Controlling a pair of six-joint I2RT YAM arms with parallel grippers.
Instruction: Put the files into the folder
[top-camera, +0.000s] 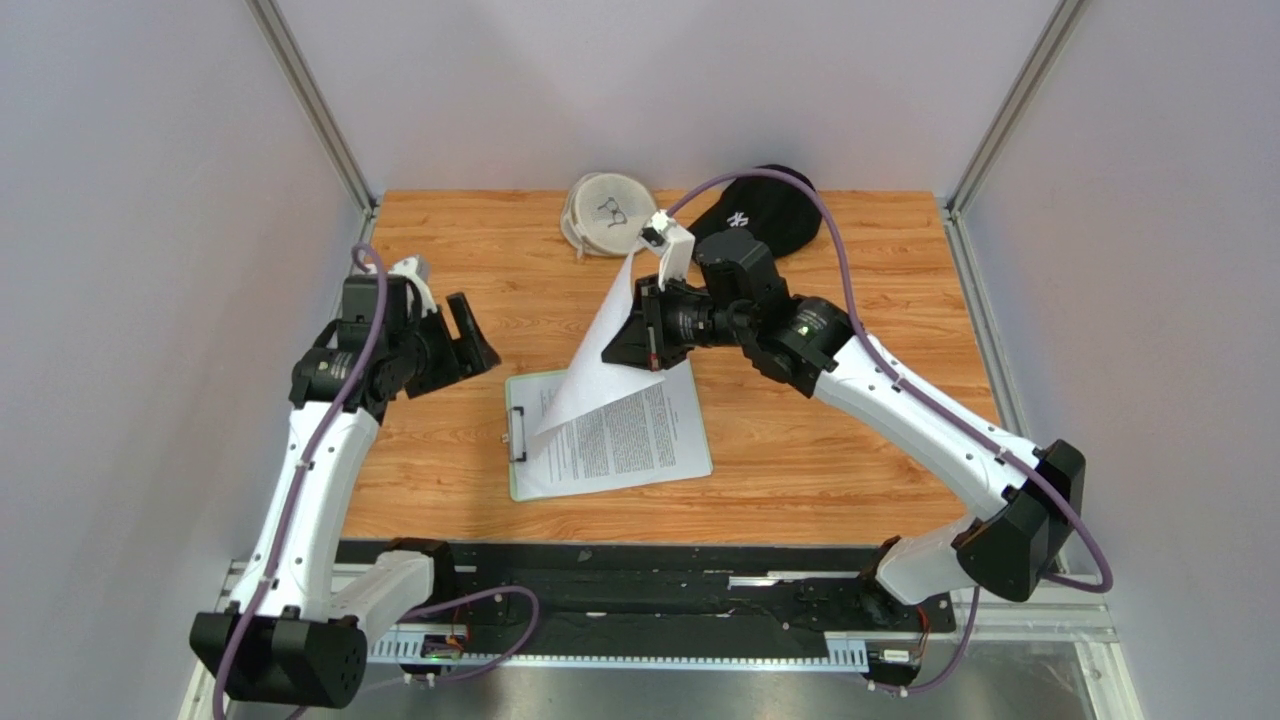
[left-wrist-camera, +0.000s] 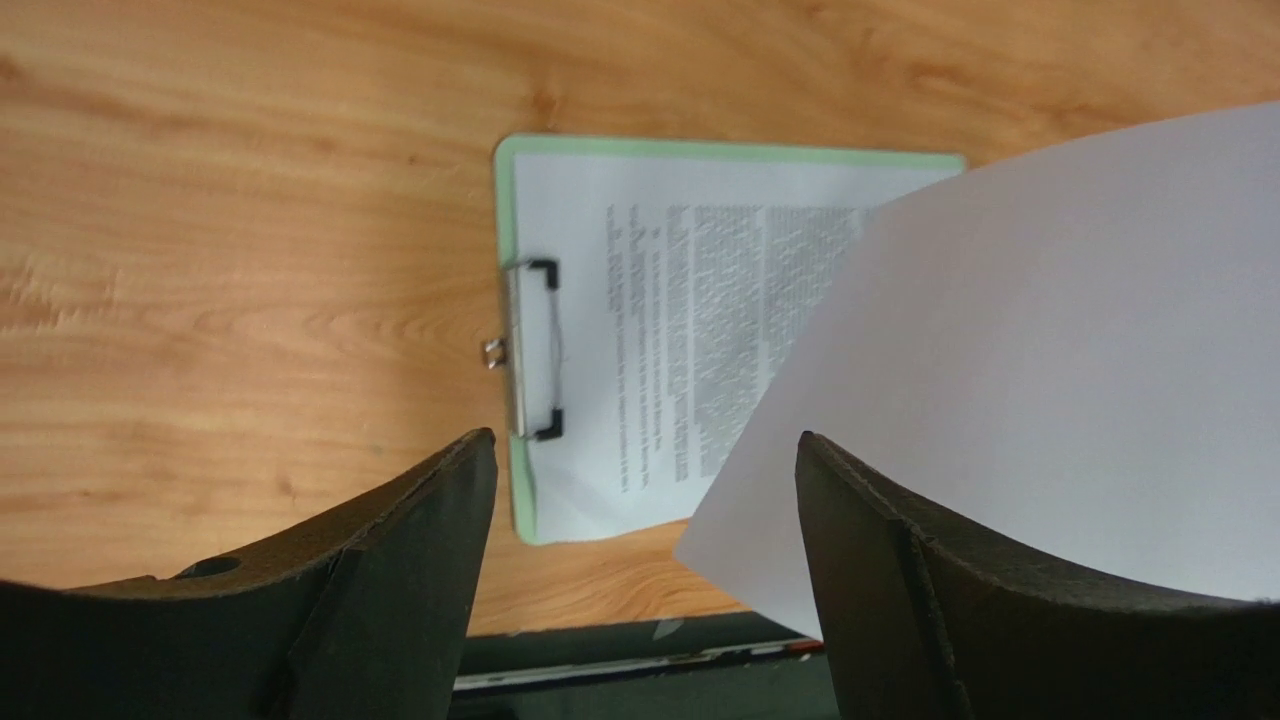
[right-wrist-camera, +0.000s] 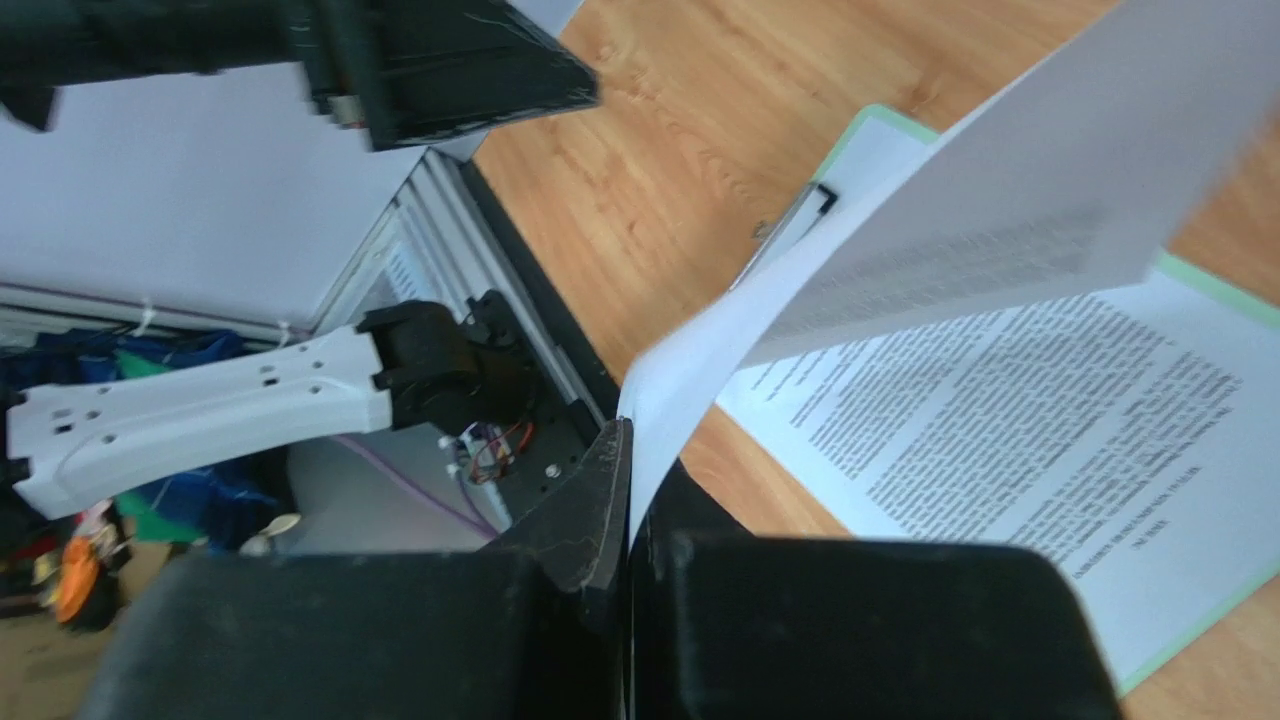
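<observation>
Wood table (top-camera: 842, 450), 1 pc.
Folder (left-wrist-camera: 505, 225), mint, lay flat at table centre.
Printed sheet (top-camera: 639, 435) lay on folder, text up.
Second sheet (top-camera: 594, 353) hung tilted above folder, one edge pinched in R gripper (right-wrist-camera: 628, 495), jaws closed tight on it.
L gripper (left-wrist-camera: 643, 477) stood wide open, empty, above table nr folder's clip end.
Clip (left-wrist-camera: 529, 348), metal, sat on folder's short end twd L arm.

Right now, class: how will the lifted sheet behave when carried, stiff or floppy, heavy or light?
Probably floppy: the sheet bows away from the right gripper, pinched at one edge. Likely light: that single pinch holds it up.
</observation>
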